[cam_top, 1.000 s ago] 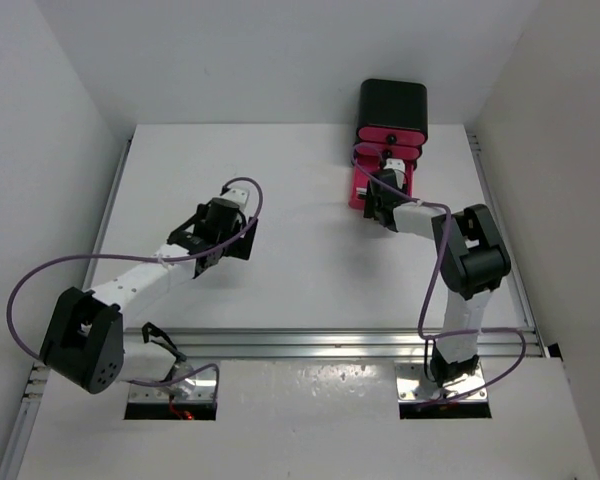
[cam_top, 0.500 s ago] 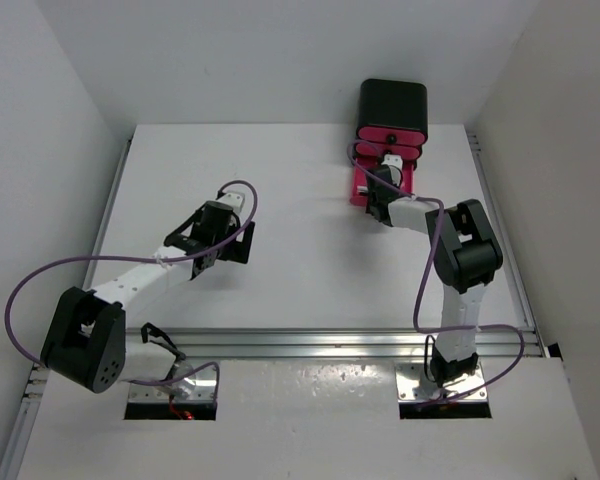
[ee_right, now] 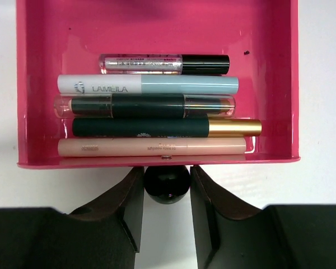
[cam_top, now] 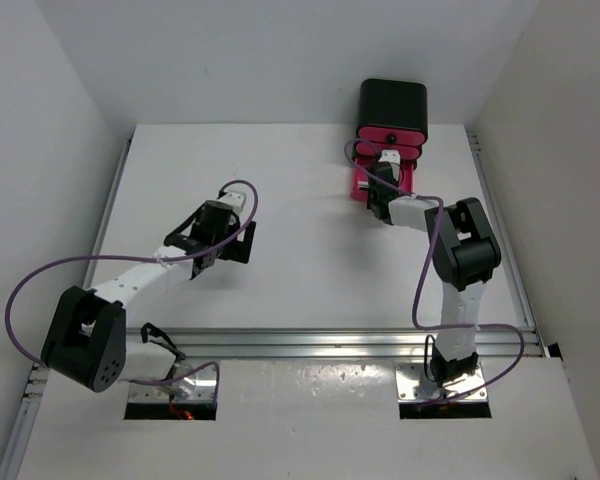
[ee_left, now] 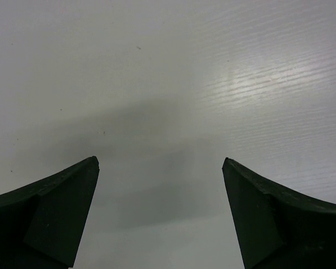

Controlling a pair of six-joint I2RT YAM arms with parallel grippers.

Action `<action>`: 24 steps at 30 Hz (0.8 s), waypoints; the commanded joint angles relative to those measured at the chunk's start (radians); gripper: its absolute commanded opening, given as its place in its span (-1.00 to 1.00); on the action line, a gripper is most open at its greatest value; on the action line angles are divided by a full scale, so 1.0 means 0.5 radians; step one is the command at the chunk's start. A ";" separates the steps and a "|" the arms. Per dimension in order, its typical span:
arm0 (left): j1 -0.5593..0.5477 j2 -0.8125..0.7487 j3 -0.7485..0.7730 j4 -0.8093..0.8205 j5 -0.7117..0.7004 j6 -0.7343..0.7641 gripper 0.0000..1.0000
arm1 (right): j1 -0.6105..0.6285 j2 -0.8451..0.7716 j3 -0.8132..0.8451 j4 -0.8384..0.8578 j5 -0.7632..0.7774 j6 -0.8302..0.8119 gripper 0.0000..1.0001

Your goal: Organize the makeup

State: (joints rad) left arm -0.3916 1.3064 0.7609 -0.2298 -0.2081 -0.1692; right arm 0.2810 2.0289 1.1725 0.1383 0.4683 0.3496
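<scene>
A pink drawer (ee_right: 157,22) stands pulled out of the black box (cam_top: 392,105). Lying side by side in it are several sticks of the makeup: a glittery clear tube with a black cap (ee_right: 163,64), a white and pale-blue stick (ee_right: 148,84), a dark stick with clear ends (ee_right: 144,105), a black stick with a gold end (ee_right: 167,127) and a peach stick (ee_right: 151,147). My right gripper (ee_right: 167,171) is shut on the drawer's round black knob (ee_right: 167,184), a finger touching each side. My left gripper (ee_left: 161,162) hangs open over bare table, far left of the box.
The black box with its pink drawers stands at the table's far edge, right of centre. White walls close in the table on the left, the right and the back. A metal rail (cam_top: 310,342) runs along the near edge.
The right gripper's jaws have closed onto the drawer knob, and the arm has shifted slightly toward the box. The left arm has shifted only a little.
</scene>
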 commanded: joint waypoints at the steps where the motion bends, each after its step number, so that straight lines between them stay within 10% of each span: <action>1: 0.022 0.032 0.027 0.049 0.014 -0.005 0.97 | -0.007 0.047 0.149 0.288 -0.047 -0.132 -0.99; 24: 0.022 0.290 0.227 -0.102 -0.004 -0.045 0.97 | -0.209 0.670 0.616 1.064 -0.252 -0.408 -0.99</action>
State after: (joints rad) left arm -0.3916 1.4475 0.8391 -0.2695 -0.2062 -0.1745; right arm 0.1814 2.3367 1.4361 0.5591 0.3912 0.1558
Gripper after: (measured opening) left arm 0.985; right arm 0.347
